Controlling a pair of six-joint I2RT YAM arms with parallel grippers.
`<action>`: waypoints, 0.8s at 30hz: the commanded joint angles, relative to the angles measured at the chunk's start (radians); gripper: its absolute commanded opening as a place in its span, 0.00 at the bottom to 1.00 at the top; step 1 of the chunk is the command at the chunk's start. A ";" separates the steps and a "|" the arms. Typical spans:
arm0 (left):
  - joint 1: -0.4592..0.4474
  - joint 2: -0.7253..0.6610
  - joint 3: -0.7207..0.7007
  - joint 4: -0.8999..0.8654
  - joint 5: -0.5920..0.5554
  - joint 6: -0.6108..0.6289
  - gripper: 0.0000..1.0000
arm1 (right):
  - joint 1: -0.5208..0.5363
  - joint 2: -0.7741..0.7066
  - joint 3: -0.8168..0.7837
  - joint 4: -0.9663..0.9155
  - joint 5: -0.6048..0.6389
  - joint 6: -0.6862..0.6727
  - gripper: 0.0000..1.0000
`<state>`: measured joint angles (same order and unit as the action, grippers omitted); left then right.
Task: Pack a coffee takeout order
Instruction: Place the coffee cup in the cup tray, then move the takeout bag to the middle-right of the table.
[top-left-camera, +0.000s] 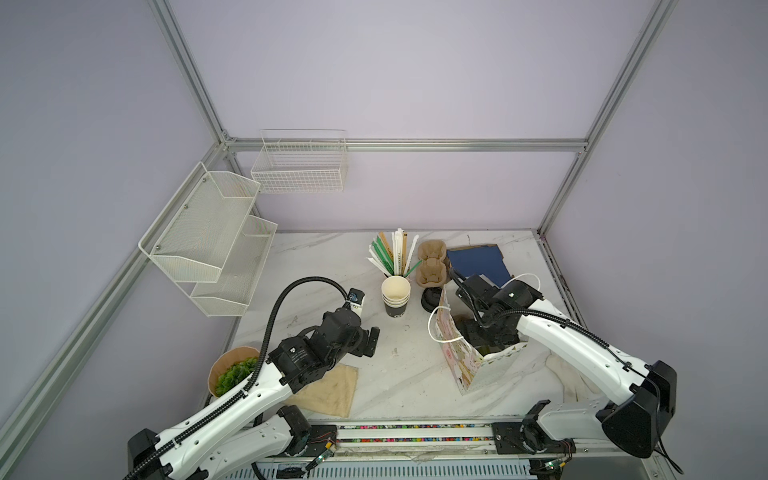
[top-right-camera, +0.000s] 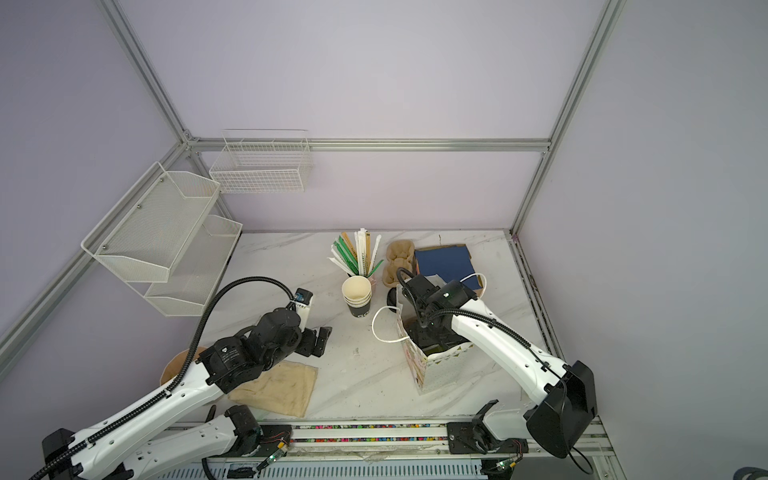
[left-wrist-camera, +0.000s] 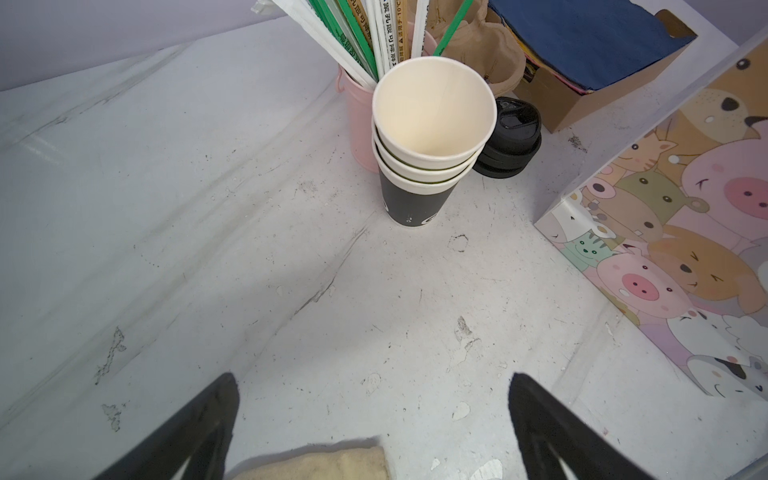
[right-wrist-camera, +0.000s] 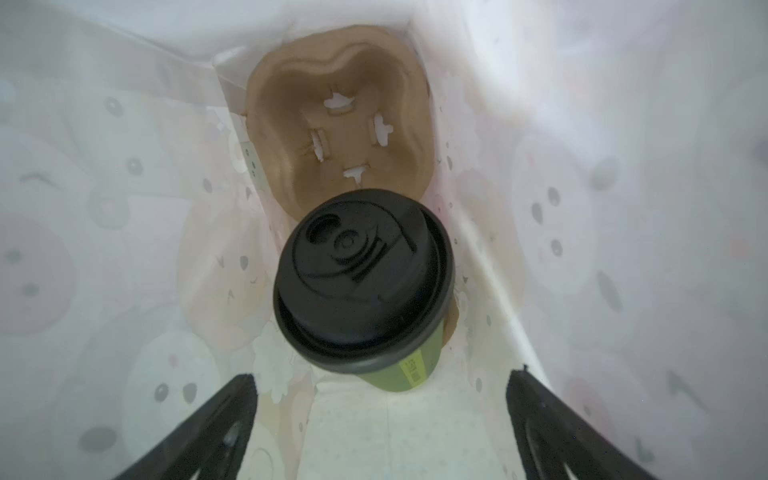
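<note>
In the right wrist view I look down inside the cartoon-print paper bag (top-left-camera: 469, 365). On the bag's floor lies the brown two-cup carrier (right-wrist-camera: 340, 124). The dark green cup with black lid (right-wrist-camera: 361, 282) stands in one well; the other well is empty. My right gripper (right-wrist-camera: 382, 382) is open just above the cup, touching nothing; in both top views its fingers are hidden inside the bag. Navy blue napkins (top-left-camera: 478, 262) lie in a cardboard box behind the bag. My left gripper (top-left-camera: 370, 340) hovers open and empty over the table's middle (left-wrist-camera: 374, 382).
A stack of paper cups (top-left-camera: 395, 297), a pink holder of straws (top-left-camera: 392, 253), spare carriers (top-left-camera: 432, 262) and black lids (top-left-camera: 430, 299) stand at the back. Beige cloth (top-left-camera: 328, 388) and a bowl of greens (top-left-camera: 232, 370) lie front left. Wire shelves (top-left-camera: 208, 241) hang left.
</note>
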<state>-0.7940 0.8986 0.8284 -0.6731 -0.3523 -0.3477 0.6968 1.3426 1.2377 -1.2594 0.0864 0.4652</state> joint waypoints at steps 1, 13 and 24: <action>0.004 -0.004 0.090 0.015 0.004 0.009 1.00 | 0.004 0.007 0.026 -0.036 0.012 0.006 0.97; 0.004 -0.009 0.089 0.015 0.007 0.008 1.00 | 0.004 0.071 0.097 0.016 0.021 0.007 0.97; 0.004 -0.016 0.089 0.012 0.006 0.009 1.00 | 0.004 0.186 0.171 0.104 0.083 -0.028 0.97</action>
<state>-0.7940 0.8982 0.8284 -0.6750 -0.3477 -0.3477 0.6968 1.5108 1.3808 -1.1847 0.1238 0.4549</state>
